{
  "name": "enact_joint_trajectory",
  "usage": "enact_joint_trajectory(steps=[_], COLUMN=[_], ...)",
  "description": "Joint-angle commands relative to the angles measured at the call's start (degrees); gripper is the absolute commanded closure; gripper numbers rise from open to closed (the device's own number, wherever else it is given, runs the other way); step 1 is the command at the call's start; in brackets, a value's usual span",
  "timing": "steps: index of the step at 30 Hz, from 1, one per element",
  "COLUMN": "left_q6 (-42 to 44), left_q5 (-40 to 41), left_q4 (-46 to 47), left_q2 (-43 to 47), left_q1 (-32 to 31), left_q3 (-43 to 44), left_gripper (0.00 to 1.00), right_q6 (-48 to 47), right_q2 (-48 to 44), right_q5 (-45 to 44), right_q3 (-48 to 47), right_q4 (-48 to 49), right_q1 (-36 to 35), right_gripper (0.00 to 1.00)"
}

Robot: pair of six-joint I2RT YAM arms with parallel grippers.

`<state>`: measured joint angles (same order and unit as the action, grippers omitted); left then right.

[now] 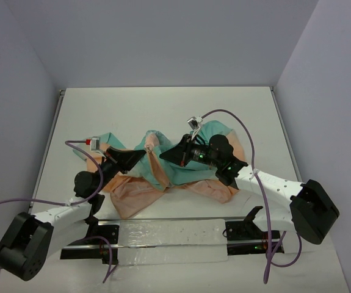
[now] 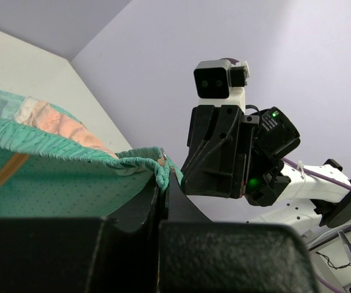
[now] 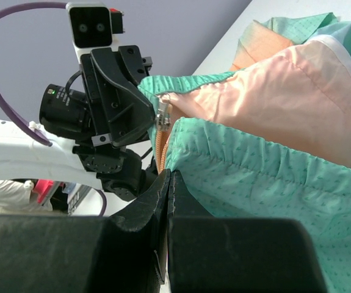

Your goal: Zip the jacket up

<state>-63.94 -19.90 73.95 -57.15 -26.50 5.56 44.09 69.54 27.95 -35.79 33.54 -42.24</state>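
Note:
The jacket (image 1: 140, 192) lies crumpled mid-table, peach-orange and teal, with its middle lifted between the two grippers. My left gripper (image 1: 141, 154) is shut on a bunched teal hem edge (image 2: 158, 171) of the jacket. My right gripper (image 1: 165, 157) faces it closely and is shut on the teal edge beside the orange zipper tape (image 3: 161, 152). A small metal zipper slider (image 3: 162, 116) hangs just above the right fingertips, between the two grippers. The lower zipper run is hidden in folds.
A clear plastic strip on metal brackets (image 1: 169, 235) runs along the near table edge between the arm bases. Purple cables (image 1: 83, 152) loop over both arms. Grey walls enclose the white table (image 1: 163, 104) on three sides.

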Motion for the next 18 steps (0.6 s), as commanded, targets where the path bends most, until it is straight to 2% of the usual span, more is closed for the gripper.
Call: enact_joint_trajectory(steps=[1,18], left_q6=[1.39,0.05], left_q5=[0.32,-0.31], left_q4=[20.09,21.51], left_q2=[0.65,-1.74], left_q1=[-0.15,-0.15], left_q3=[0.77,1.82], left_gripper=[1.0,1.0], right_q6=[0.43,0.58], right_q2=[0.05,-0.26], right_q5=[0.88,1.23], right_q3=[-0.26,1.21], right_q4=[4.32,5.56], right_q1=[-0.56,-0.71], right_gripper=[1.0,1.0])
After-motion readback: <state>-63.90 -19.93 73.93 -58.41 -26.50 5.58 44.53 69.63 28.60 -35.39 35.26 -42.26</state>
